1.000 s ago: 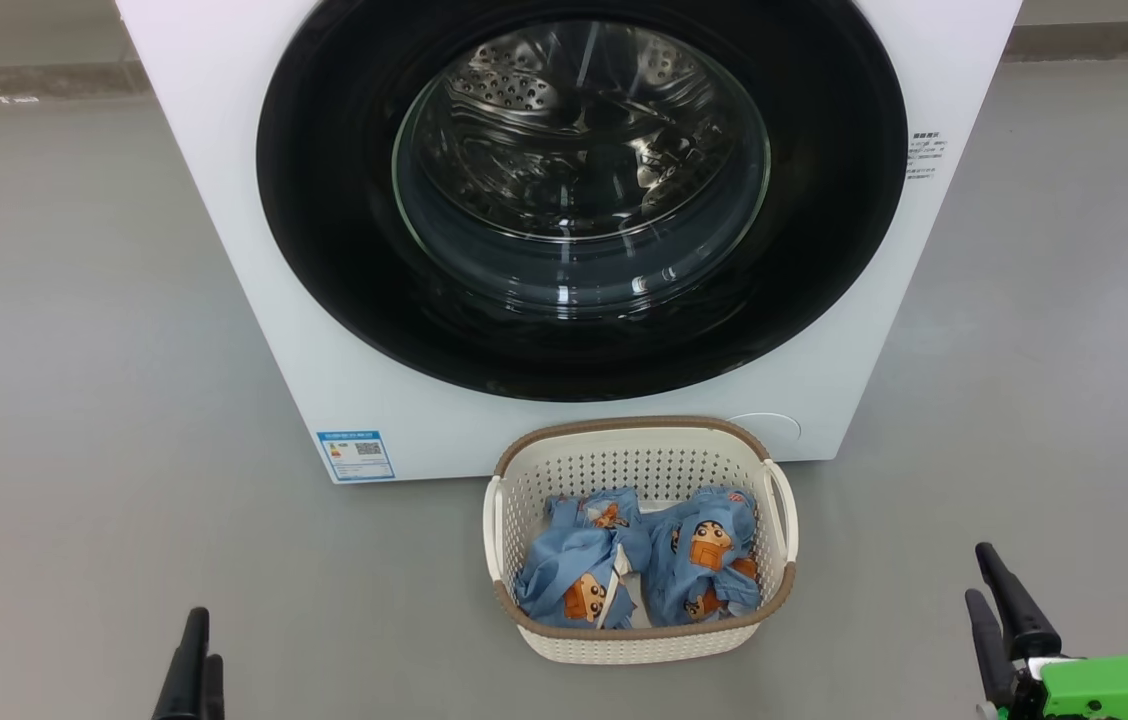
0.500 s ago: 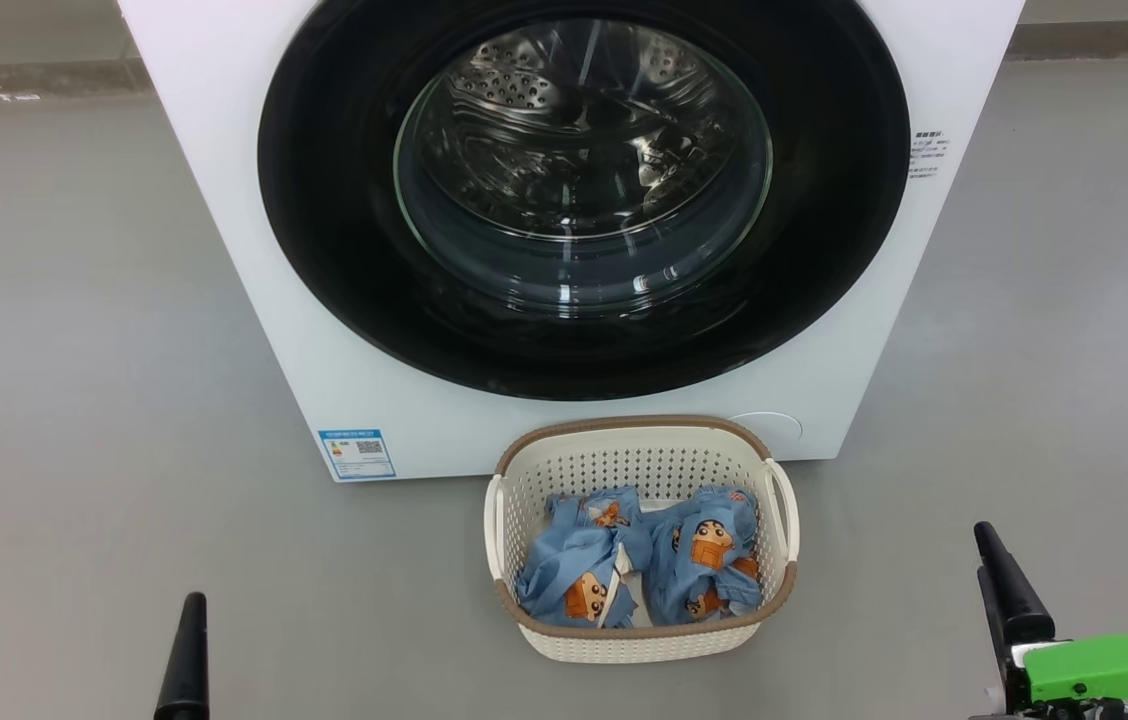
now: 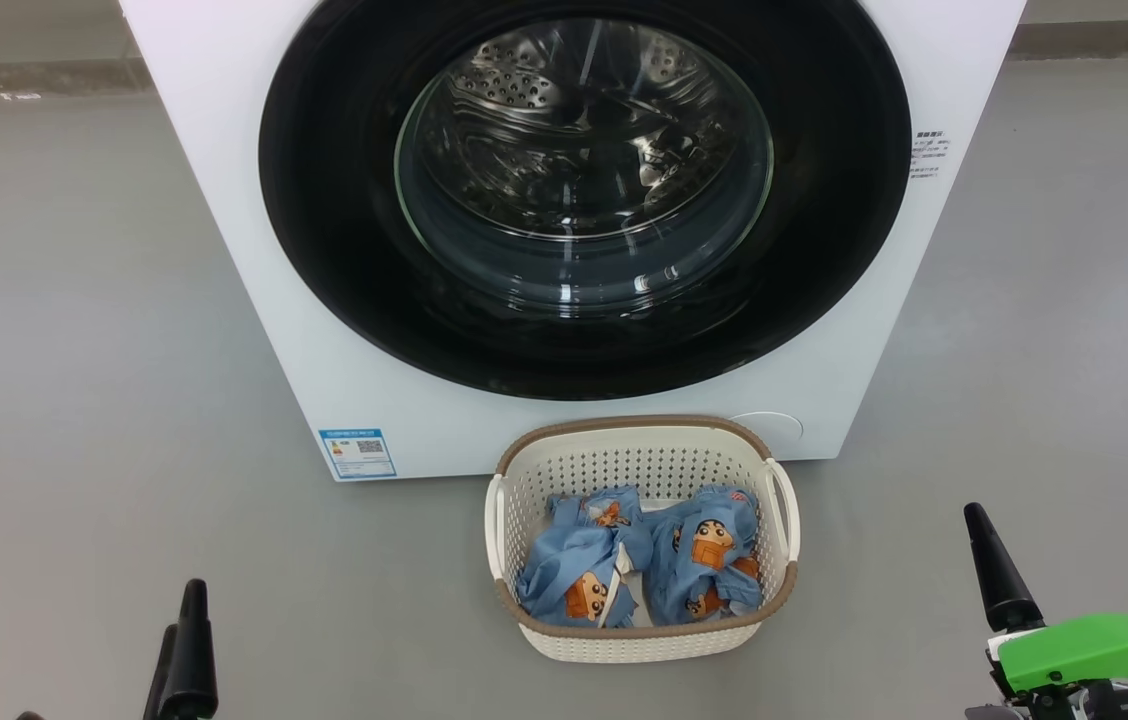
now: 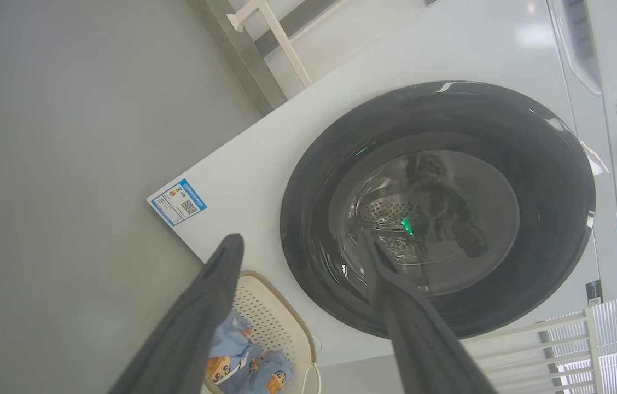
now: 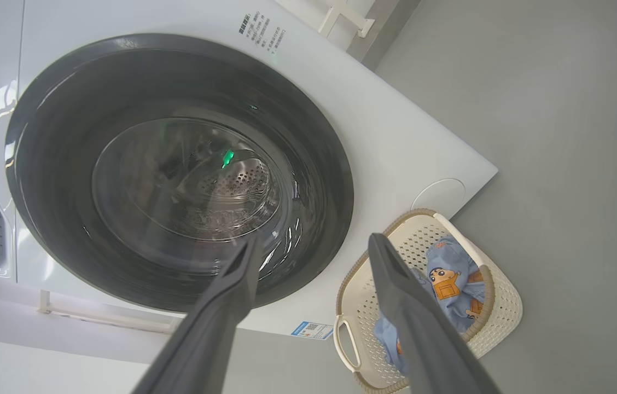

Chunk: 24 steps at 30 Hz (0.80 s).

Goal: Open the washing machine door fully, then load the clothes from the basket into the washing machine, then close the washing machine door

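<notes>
The white washing machine [image 3: 224, 150] stands in front of me. Its round black washing machine door [image 3: 344, 250] lies shut against the front, and the steel drum shows through the glass. On the floor before it sits the cream basket [image 3: 639, 450] with two bundles of blue printed clothes [image 3: 579, 570] in it. My left gripper [image 3: 186, 650] is low at the left and my right gripper [image 3: 999, 570] low at the right, both well short of the basket. In the left wrist view the left gripper [image 4: 303, 246] is open and empty. The right gripper [image 5: 315, 241] is also open and empty.
Bare grey floor lies on both sides of the machine and basket. A blue energy sticker [image 3: 356, 452] marks the machine's lower left corner. A white frame [image 4: 270, 33] stands by the wall behind the machine, and a white railing [image 4: 560, 328] stands beside it.
My right gripper has risen a little and its wrist has turned, so one finger now shows in the head view. My left gripper has edged upward. Door, basket and clothes are unmoved.
</notes>
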### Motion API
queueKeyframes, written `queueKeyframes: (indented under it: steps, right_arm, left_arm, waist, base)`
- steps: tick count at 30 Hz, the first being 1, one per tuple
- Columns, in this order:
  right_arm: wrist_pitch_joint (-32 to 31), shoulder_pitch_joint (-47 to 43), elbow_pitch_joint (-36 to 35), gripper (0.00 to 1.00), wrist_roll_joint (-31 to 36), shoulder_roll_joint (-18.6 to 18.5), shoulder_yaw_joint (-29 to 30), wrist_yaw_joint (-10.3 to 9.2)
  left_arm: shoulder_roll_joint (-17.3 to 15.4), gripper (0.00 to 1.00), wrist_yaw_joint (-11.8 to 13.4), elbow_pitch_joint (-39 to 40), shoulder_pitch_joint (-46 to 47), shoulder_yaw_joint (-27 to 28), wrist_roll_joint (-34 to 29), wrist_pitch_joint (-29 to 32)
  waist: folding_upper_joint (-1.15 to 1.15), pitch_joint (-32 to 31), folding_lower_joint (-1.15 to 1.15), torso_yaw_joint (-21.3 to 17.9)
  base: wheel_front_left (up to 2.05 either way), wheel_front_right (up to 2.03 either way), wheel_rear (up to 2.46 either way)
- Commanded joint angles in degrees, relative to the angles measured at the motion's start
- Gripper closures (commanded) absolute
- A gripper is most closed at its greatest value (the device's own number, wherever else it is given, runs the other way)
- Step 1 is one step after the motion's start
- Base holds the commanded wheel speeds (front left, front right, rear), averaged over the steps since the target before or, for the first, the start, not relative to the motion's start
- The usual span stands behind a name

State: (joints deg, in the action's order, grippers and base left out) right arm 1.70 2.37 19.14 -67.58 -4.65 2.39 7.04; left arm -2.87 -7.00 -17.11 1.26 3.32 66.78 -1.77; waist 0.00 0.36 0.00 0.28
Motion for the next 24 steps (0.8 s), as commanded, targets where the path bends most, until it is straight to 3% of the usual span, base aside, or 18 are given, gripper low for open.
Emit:
queueKeyframes:
  steps: [1,24]
  right_arm:
    - [0.7,3.1,-1.4,0.00,1.6,-1.3,-0.6,0.24]
    - [4.6,5.0,0.0,0.00,15.7,-3.9,-4.0,0.30]
  left_arm:
    - [-1.3,0.00,-0.2,1.9,2.7,0.7,-2.0,-0.8]
    - [-1.0,0.00,-0.3,1.9,3.5,1.7,-21.8,-4.6]
  waist:
    - [0.00,0.0,0.00,0.0]
    - [0.00,-0.4,0.00,0.0]
  base:
    - [0.00,0.00,0.00]
    - [0.00,0.00,0.00]
